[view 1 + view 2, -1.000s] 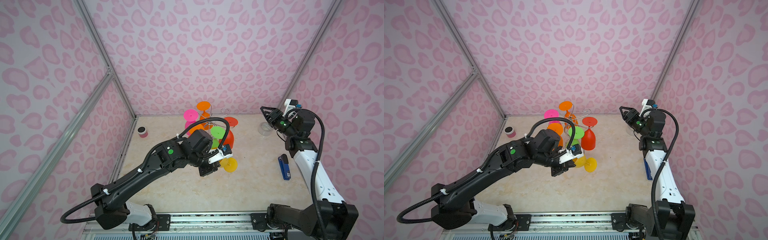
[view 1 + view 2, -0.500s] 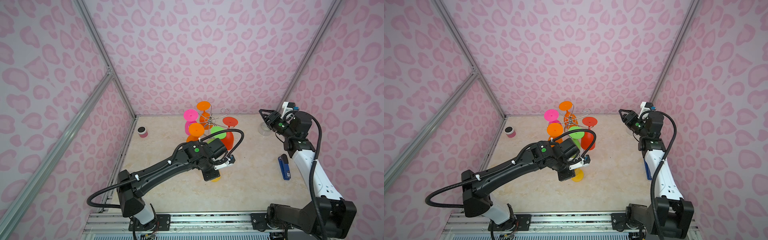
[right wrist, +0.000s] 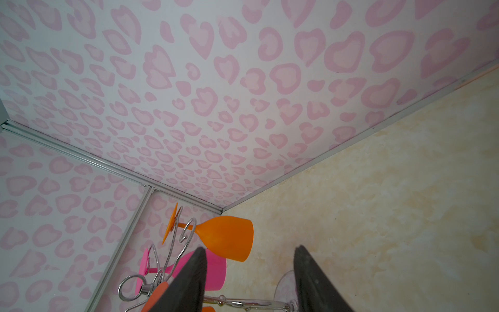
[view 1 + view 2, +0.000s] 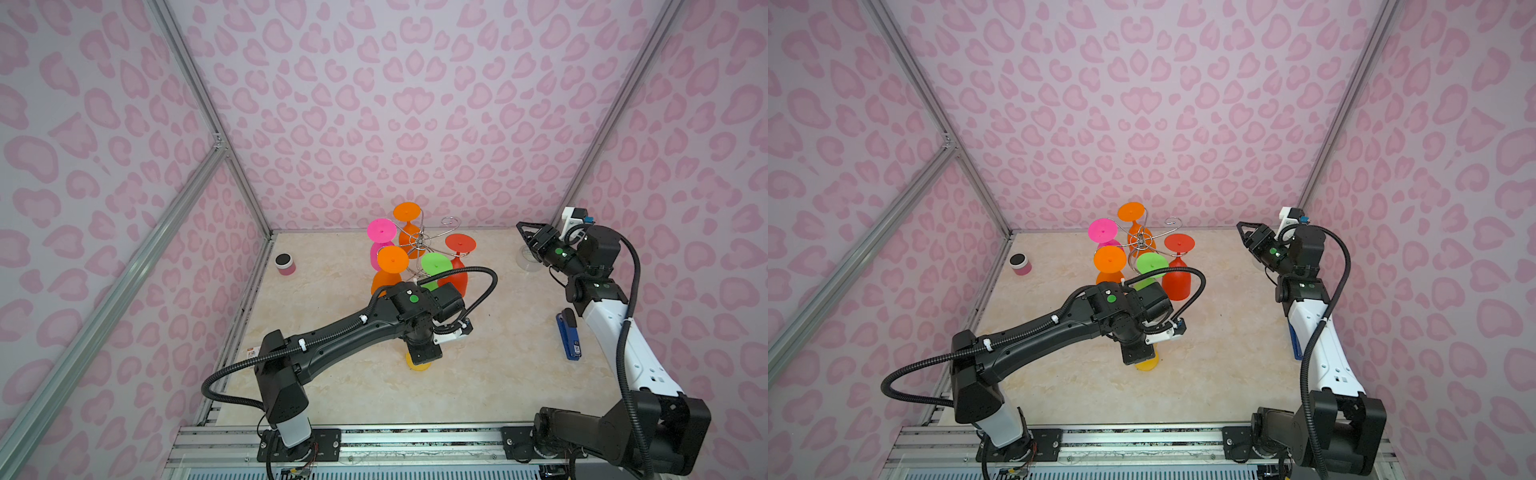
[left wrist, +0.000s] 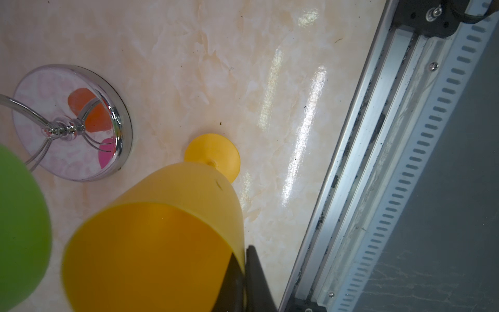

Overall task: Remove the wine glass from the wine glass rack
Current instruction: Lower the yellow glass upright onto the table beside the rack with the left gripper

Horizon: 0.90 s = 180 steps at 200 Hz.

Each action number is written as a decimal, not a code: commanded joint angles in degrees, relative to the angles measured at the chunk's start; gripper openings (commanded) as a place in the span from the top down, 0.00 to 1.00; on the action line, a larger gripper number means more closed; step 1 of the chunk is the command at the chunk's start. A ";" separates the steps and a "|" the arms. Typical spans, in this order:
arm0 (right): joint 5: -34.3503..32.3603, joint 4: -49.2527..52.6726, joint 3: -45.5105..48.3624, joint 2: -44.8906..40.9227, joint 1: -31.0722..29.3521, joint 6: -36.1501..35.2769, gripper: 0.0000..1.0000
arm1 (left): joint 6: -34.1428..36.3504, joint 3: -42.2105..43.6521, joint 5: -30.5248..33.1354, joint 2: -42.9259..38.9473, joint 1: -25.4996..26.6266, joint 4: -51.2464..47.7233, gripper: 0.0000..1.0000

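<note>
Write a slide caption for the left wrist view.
Left pincer pinches the yellow wine glass by its rim, foot down, beside the mirrored base of the wine glass rack.

floor (image 4: 511, 332) between wine glass rack (image 4: 419, 241) and blue stapler (image 4: 568, 336) looks open; hanging glasses (image 4: 392, 258) ring the rack.

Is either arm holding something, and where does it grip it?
The left tool pinches the yellow wine glass by the rim of its bowl. The right tool is open, holding nothing.
</note>
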<state>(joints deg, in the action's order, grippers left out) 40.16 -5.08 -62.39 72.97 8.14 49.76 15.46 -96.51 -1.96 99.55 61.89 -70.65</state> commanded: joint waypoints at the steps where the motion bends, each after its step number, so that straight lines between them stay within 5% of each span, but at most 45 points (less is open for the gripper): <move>1: 0.53 -2.25 0.39 0.29 0.03 -0.36 0.47 | 0.62 -0.99 0.33 0.86 -0.01 -1.55 0.98; 120: 0.71 -2.74 1.45 0.07 0.07 -0.10 0.47 | -0.04 1.50 1.43 1.26 -0.02 0.52 0.87; 180: 0.88 -3.00 1.32 0.02 0.11 0.14 0.47 | -1.05 1.18 2.78 0.53 -0.03 0.71 0.48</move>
<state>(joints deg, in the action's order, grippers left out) 40.45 -6.42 -61.25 72.97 8.25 49.95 15.00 -94.89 -0.01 100.99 61.89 -70.17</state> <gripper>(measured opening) 0.530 0.451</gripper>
